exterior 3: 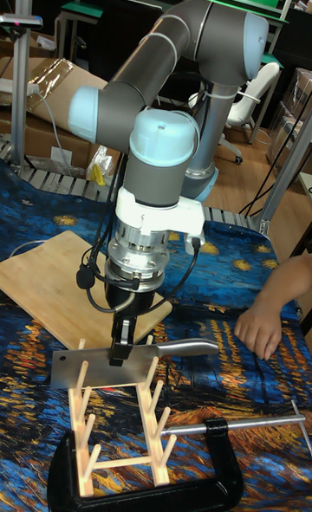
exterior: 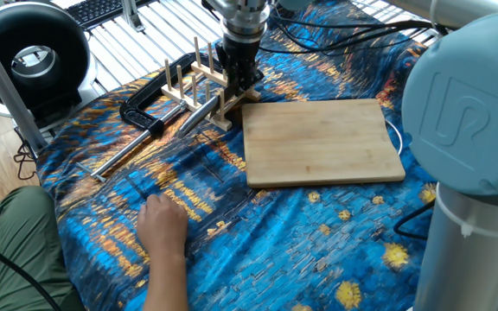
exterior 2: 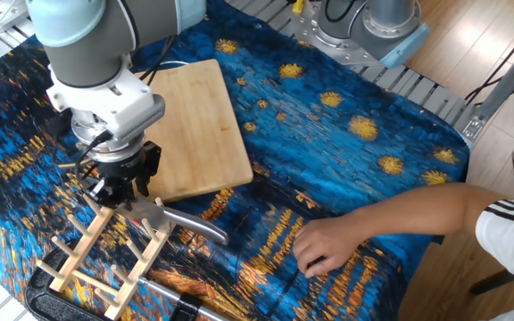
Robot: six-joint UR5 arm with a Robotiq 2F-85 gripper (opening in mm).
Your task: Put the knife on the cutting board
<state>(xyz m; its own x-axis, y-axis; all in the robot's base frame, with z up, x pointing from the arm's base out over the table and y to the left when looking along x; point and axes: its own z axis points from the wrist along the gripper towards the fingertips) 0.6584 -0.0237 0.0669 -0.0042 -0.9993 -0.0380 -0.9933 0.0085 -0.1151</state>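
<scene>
The knife, an all-silver cleaver [exterior 3: 87, 368], stands on edge across the wooden peg rack [exterior 3: 117, 430], its rounded handle [exterior 2: 193, 225] sticking out toward the person's side. My gripper [exterior 3: 121, 347] is low over the blade's top edge near the handle, open, with a finger on either side of the blade. Seen from the other side, the gripper [exterior 2: 123, 191] hovers at the rack's end, right beside the cutting board [exterior 2: 199, 125]. The bamboo cutting board [exterior: 322, 140] lies flat just right of the rack and the gripper [exterior: 240, 85].
A black clamp [exterior: 150, 108] with a long metal rod lies left of the rack [exterior: 193, 78]. A person's hand [exterior: 162, 226] rests on the blue patterned cloth near the front. The arm's base [exterior: 469, 130] stands at the right.
</scene>
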